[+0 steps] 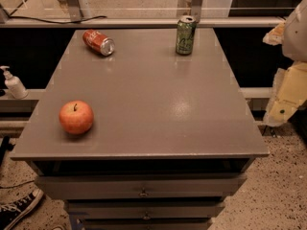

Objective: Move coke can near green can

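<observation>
The coke can (99,42) lay sideways on the bench (158,104); a clumsy nudge could have rolled it off. The gripper (288,97), probably that pale shape at right, was open.

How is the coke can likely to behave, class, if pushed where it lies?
The coke can lies on its side on the table, so it would probably roll when pushed. Its smooth, shiny wall may slip in a grasp. The gripper sits at the right edge, away from it.
</observation>
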`<state>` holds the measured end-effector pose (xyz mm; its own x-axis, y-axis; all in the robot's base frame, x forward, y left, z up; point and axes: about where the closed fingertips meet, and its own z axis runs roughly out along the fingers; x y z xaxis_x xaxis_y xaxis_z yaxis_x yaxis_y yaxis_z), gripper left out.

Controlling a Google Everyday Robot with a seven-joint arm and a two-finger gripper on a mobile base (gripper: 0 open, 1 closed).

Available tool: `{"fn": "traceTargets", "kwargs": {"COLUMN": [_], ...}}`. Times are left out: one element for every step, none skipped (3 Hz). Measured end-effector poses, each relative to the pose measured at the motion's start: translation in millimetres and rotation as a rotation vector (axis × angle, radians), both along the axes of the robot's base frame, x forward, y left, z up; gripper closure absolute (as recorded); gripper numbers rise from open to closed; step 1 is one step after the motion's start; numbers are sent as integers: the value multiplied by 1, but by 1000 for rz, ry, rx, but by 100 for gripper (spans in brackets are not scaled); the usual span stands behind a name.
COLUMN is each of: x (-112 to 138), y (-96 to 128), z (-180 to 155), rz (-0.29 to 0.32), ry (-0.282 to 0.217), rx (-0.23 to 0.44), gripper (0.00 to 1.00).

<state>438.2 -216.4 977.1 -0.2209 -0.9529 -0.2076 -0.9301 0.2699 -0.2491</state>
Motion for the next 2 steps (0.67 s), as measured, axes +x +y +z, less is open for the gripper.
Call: {"fn": "traceTargets", "kwargs": {"x": [0, 5], "y": [0, 13], "z": [0, -10], "rz": [0, -29], "ry": [0, 4], "rx": [0, 87], "gripper": [0, 0]}}
